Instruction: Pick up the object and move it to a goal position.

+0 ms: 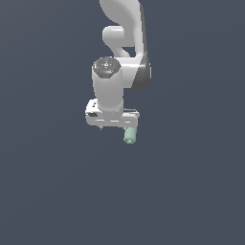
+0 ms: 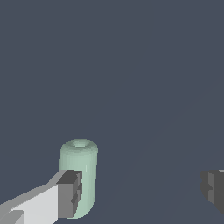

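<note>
The object [image 1: 130,135], a small pale mint-green stubby cylinder with rounded ends, is found just below the centre of the exterior view, directly under the right end of the white gripper [image 1: 113,125]. In the wrist view the object [image 2: 78,175] is seen at lower left, with a shallow dimple in its end face. The fingers [image 2: 69,193] are held spread wide: one dark pad lies just beside or against the cylinder's side, the other is well apart at the right edge, so nothing is pinched.

The object is judged light, rigid and smooth, hence possibly slippery; it is best gripped across its curved mid-body, with the gripper first centred over it.

No goal marker can be made out. The far pad is cut off by the frame. Contact between the near pad and the cylinder cannot be confirmed. The supporting surface is featureless.
</note>
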Available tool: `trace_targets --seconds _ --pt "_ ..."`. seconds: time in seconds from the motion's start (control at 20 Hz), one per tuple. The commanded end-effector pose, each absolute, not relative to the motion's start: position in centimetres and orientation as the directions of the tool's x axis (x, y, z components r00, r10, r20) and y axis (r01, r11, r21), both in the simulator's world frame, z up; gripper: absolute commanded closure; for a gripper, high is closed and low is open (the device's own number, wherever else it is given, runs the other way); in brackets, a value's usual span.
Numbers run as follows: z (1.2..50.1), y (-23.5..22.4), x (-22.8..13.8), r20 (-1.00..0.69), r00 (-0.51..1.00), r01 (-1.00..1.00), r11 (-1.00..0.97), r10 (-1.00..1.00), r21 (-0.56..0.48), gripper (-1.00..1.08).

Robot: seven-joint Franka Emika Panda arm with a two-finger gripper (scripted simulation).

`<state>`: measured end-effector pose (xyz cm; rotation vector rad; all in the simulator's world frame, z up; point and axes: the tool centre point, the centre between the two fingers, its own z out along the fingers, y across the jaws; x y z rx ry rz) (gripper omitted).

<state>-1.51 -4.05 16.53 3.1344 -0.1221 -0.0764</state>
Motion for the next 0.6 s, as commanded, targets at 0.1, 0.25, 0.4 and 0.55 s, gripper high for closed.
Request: trace_targets --seconds 0.1,0.25,0.4,0.55 --pt "15.3 -2.7 -2.3 -0.042 0.995 -0.087 -0.996 -0.087 0.006 -0.92" --pt "14.1 -1.3 -3.1 -0.034 0.995 -0.097 -0.995 -0.097 0.006 -0.92" --pt "12.6 0.3 -4.3 -0.025 0.994 -0.109 -0.994 -0.11 0.006 -0.92" --pt "11.3 1.8 -5.5 -0.017 0.992 -0.121 -0.993 -0.122 0.005 -0.92"
